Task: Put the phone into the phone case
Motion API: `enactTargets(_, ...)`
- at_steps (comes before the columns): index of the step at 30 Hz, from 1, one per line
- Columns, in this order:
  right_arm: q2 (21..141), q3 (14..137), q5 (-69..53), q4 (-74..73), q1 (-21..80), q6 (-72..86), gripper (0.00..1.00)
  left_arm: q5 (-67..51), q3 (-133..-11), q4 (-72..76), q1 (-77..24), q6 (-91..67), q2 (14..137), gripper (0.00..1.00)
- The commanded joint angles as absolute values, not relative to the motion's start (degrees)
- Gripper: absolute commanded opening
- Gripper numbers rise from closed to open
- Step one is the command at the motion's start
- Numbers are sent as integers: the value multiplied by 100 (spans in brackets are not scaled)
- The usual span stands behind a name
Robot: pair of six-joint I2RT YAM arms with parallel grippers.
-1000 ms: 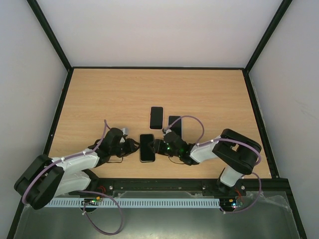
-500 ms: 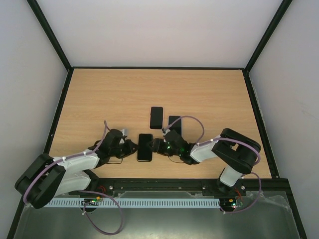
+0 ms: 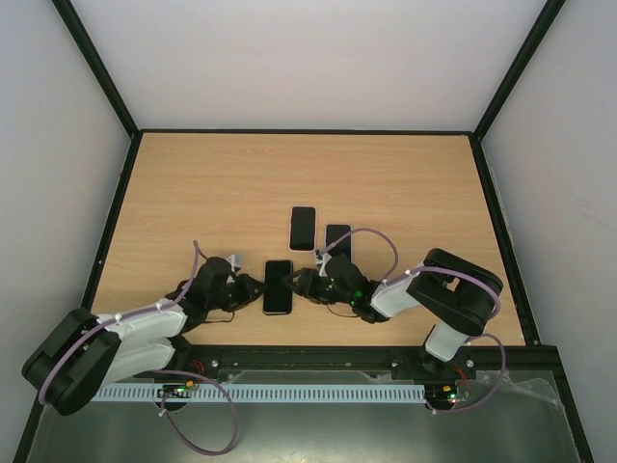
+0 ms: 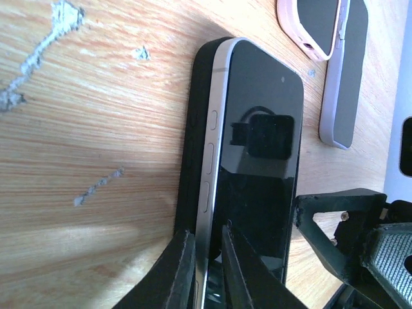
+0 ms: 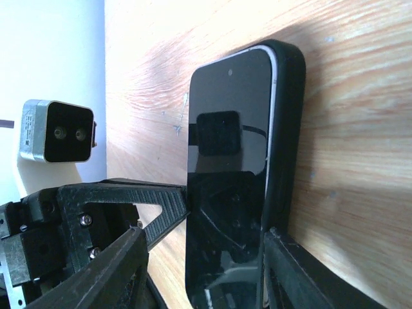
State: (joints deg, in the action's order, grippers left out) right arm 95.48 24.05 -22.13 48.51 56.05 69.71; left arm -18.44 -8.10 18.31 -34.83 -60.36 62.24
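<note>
Jaws on my left arm (image 4: 205,270) just pinched the phone (image 4: 257,167) edge, right arm's (image 5: 199,257) straddling phone and case (image 5: 286,129), seating begun.

Table layout, near centre

Black slab phone (image 3: 279,285) is lying in its black case (image 4: 190,135) between both grippers; two more cased phones (image 3: 303,228) (image 3: 338,240) are lying side by side behind it.

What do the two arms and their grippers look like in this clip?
Both arms have black joints and white link covers, with a lilac cable looping along each. The left gripper and right gripper have black plastic fingers, with triangular ribbed bracing. Green lights glow near the right wrist.
</note>
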Motion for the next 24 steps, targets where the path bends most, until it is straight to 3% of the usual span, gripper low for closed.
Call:
enactTargets(1,9437,2240,-2519,5548,5666,7155,50,-2067,-577,1980,-3646,-6310,6136,14)
enactTargets(24,9374,2092,-2902,5961,5673,7392,49,-2021,-649,1879,-3744,-6288,6019,16)
